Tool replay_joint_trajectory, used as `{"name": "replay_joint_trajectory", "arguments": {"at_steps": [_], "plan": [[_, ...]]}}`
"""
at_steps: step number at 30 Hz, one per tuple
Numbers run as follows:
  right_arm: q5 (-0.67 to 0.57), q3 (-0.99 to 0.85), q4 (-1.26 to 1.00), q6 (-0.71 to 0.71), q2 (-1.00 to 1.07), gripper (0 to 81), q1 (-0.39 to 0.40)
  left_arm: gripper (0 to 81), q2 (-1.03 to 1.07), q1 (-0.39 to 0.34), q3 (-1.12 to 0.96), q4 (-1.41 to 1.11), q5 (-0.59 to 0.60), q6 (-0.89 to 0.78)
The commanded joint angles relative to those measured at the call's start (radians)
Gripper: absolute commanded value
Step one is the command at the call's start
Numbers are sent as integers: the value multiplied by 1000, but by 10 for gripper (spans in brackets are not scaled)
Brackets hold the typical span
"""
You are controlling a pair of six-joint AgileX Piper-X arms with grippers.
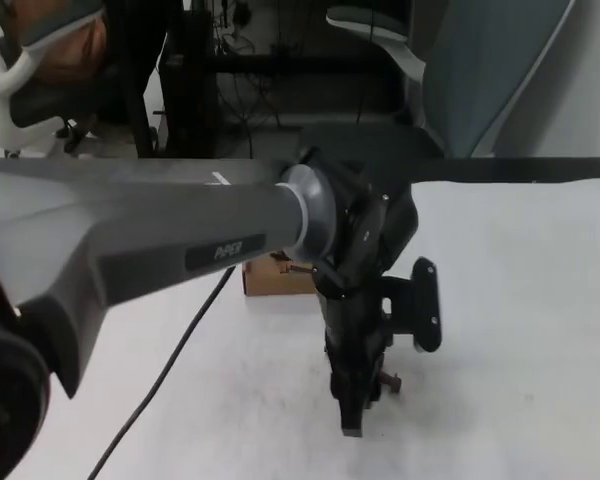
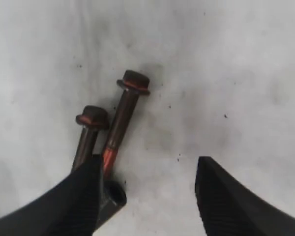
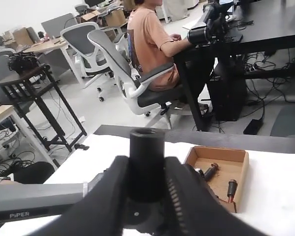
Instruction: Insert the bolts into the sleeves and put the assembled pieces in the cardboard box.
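Two dark reddish bolts lie side by side on the white bench: the longer bolt and the shorter bolt. My left gripper hangs just over them, open, with one finger covering the bolts' threaded ends. In the high view this gripper points down at the bench with a bolt beside it. My right gripper is shut on a black sleeve, held upright. Beyond it stands the cardboard box with two assembled pieces inside.
The left arm's grey link crosses the high view and hides part of the cardboard box. A black cable runs over the bench. White bench stretches to the right. Office chairs and desks stand past the far edge.
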Motion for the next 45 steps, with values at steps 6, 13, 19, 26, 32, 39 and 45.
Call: {"name": "replay_joint_trajectory", "arguments": {"at_steps": [6,13,19,26,32,39,45], "plan": [[-6,-7,-31,-17,-4,6,-3,507,72,-27,-72,-8,21,-35],[-9,-7,-31,-33,-9,6,-3,448,99,-18,-96,8,24,-35],[3,-7,-31,-37,-13,6,-3,375,99,-11,-96,32,78,-46],[6,-7,-31,-31,-13,6,-3,14,99,-11,-96,67,112,-37],[-4,-7,-31,-31,-16,6,-3,172,99,-14,-96,52,-14,0],[-5,-7,-31,-31,-16,6,-3,696,99,-30,-96,29,-51,-10],[-2,-7,-31,-55,-16,6,-3,532,97,-36,-96,21,-50,-3]]}}
